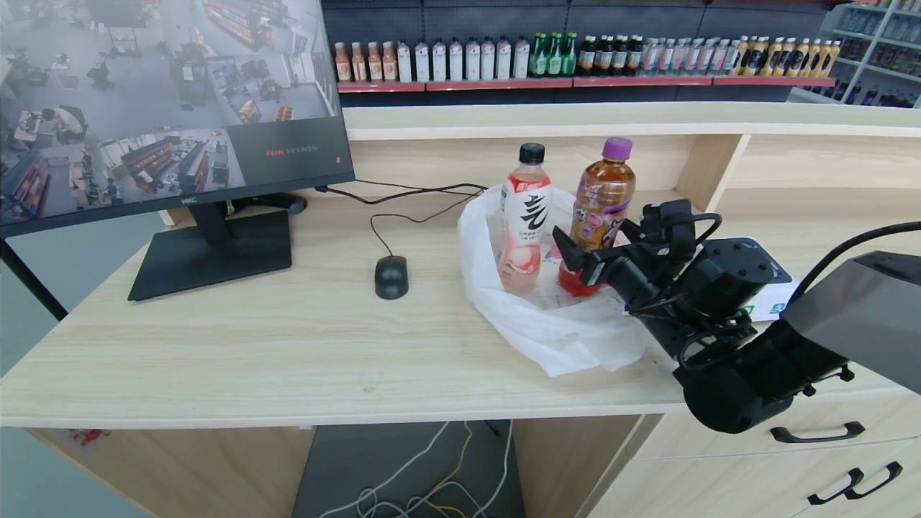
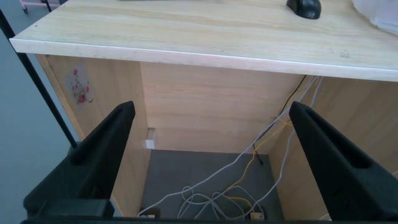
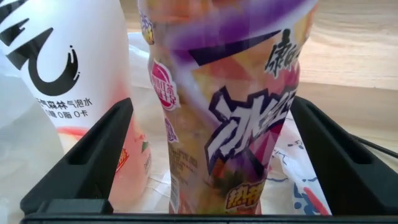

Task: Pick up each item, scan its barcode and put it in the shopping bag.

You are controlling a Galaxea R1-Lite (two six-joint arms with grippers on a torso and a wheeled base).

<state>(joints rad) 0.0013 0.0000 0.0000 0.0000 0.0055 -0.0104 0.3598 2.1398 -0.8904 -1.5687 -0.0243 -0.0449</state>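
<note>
right gripper [image 3: 211,112] straddling the tea bottle [image 1: 603,194] in the shopping bag [image 1: 547,331]
the purple-capped tea bottle is upright in the white bag on the counter [image 1: 288,345], just beside a black-capped peach drink bottle [image 1: 525,216]. the right gripper's jaws are spread wide on either side of the tea bottle, and there's a gap on both sides so it isn't clamped. left gripper [image 2: 211,109] is in front of the counter's front edge, wide open and holding nothing. mouse [image 1: 391,277] and monitor [image 1: 158,93] sit further left.
</note>
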